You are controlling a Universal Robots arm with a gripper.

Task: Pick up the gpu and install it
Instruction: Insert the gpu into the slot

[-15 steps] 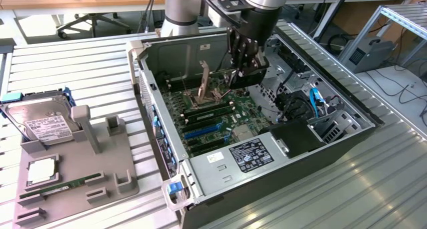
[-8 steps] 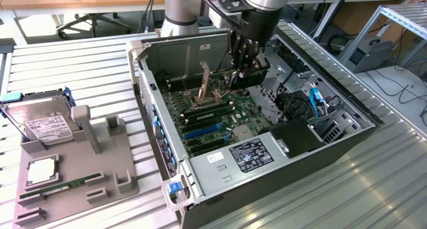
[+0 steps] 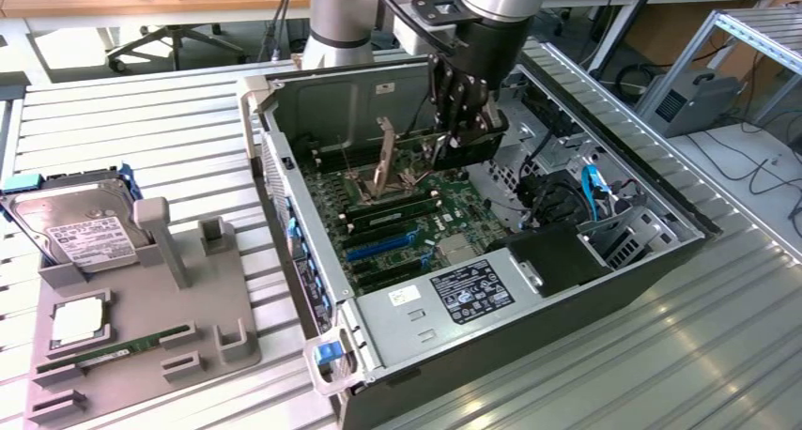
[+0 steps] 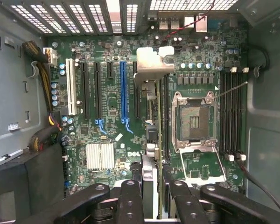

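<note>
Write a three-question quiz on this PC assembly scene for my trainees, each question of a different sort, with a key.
1. True or false: the end effector grips the gpu inside the open case.
2. Where is the hard drive? A) on the grey holder outside the case; B) on the motherboard; C) in the end effector.
3. What colour is the long slot close beside the gpu in the wrist view?

Key: 1 true; 2 A; 3 blue.
</note>
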